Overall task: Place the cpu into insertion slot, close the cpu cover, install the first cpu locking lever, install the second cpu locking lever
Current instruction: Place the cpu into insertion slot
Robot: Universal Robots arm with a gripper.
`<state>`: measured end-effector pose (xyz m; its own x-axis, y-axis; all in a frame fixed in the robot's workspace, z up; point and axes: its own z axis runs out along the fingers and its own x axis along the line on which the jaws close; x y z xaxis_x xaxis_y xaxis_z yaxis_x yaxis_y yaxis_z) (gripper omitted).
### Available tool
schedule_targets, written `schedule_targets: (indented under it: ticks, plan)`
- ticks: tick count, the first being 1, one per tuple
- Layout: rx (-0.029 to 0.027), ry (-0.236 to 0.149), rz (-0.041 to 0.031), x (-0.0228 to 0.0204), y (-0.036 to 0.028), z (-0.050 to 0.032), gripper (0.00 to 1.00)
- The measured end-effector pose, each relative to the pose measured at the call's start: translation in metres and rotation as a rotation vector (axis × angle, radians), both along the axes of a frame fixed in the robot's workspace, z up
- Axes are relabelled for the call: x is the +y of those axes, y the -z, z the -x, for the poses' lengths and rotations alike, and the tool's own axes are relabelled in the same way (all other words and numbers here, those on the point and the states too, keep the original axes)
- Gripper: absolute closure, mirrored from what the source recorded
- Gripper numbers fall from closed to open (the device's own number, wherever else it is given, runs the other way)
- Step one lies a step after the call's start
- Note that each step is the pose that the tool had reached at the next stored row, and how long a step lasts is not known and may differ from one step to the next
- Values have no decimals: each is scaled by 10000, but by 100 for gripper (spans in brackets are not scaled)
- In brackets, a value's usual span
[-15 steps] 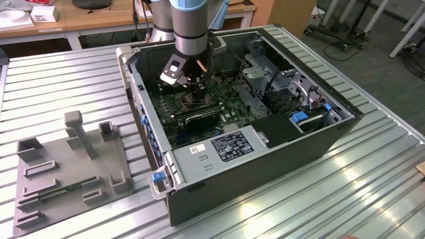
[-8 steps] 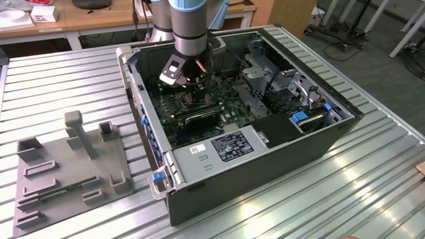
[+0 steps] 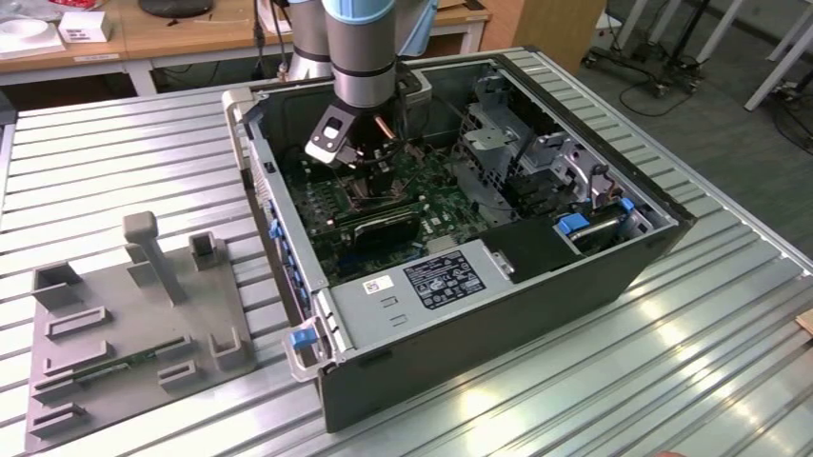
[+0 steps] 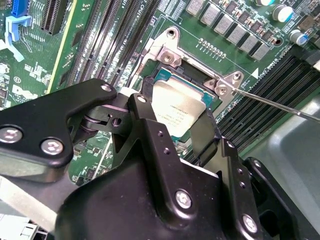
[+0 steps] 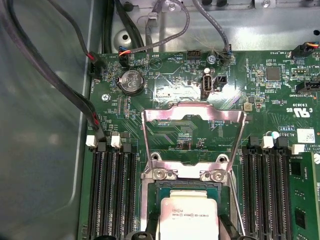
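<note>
**Exterior view.** An open computer case (image 3: 546, 305) is shown lying on a slatted metal table (image 3: 686, 381). The arm (image 3: 362, 48) is lowered into the case, and the gripper (image 3: 368, 176) is positioned just above the green circuit board (image 3: 439, 190). A grey fixture (image 3: 128, 314) is seen on the table at the exterior view's left, well apart from the case.

**Second wrist view.** The cpu (image 4: 175, 106) is shown silver top up, over the insertion slot (image 4: 152, 80). The gripper (image 4: 177, 117) is clenched on it, and the black fingers (image 4: 145, 117) are pressed against two opposite edges. Whether the chip is fully seated cannot be told. A thin metal rod (image 4: 280, 106) is seen slanting away from one corner of the socket. Long black memory slots (image 4: 115, 35) are laid out beside it.

**First wrist view.** The cpu cover (image 5: 194, 110) is seen swung open and standing up from its hinge at the far edge of the insertion slot (image 5: 190, 186). The board is visible through its cut-out centre. The cpu (image 5: 187, 220) is shown at the socket with the fingers (image 5: 227, 231) of the gripper (image 5: 184, 233) on either side. The socket is flanked by memory slots (image 5: 112, 195). A coin battery (image 5: 132, 81) and black cables (image 5: 75, 90) are seen beyond the cover.
</note>
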<state>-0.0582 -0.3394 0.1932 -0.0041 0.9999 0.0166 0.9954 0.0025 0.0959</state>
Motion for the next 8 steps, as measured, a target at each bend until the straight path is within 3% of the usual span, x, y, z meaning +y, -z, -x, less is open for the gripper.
schedule_targets:
  ticks: [8]
  plan:
    - [-2, 0, -3, 1, -1, -1, 46]
